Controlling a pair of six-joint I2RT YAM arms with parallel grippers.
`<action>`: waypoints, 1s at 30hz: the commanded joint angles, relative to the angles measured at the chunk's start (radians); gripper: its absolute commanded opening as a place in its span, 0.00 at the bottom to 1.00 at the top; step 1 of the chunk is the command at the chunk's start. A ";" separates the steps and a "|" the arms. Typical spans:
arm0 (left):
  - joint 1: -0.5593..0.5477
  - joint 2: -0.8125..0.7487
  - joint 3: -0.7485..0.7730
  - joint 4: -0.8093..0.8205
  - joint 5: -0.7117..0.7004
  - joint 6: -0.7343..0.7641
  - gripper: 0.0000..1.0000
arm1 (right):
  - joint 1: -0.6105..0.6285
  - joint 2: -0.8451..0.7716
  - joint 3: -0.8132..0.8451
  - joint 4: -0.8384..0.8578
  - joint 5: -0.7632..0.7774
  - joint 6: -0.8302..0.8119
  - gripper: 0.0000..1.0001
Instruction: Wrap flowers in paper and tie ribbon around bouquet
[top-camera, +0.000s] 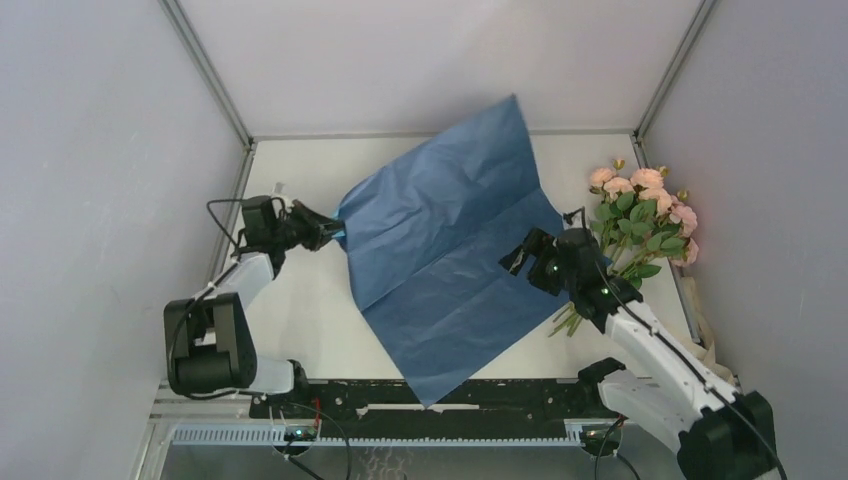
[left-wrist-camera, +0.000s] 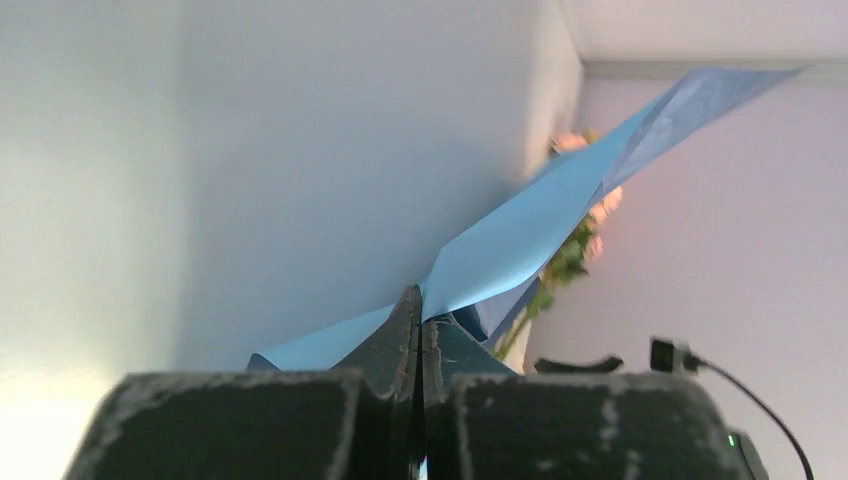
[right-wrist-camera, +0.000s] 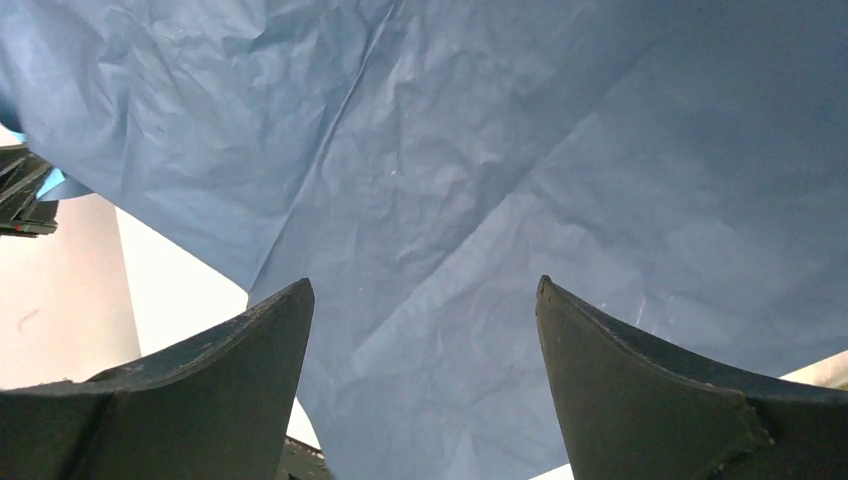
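The paper (top-camera: 450, 240), thin, floppy and quick to crease, sprawls navy side up across the desk (top-camera: 300, 330), its left corner pinched in the closed left claw (top-camera: 337, 236), while the right claw (top-camera: 514, 262) gapes empty over its right edge, probably the best next hold.

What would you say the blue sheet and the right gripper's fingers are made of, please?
The paper looks like thin matte paper: it holds sharp fold lines and fine crinkles, navy above, lighter blue beneath. The fingers of the right gripper look like hard dark plastic, probably; matte, pale scuffed edges.
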 joint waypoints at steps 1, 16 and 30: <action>0.097 0.066 -0.036 -0.126 -0.109 0.012 0.00 | -0.013 0.135 0.123 0.008 -0.021 -0.123 0.91; 0.178 -0.061 -0.143 -0.336 -0.384 0.216 0.09 | -0.035 0.498 0.344 -0.005 0.014 -0.250 0.97; 0.312 -0.280 -0.013 -0.391 -0.379 0.456 0.73 | -0.185 0.242 0.371 -0.199 0.250 -0.384 0.99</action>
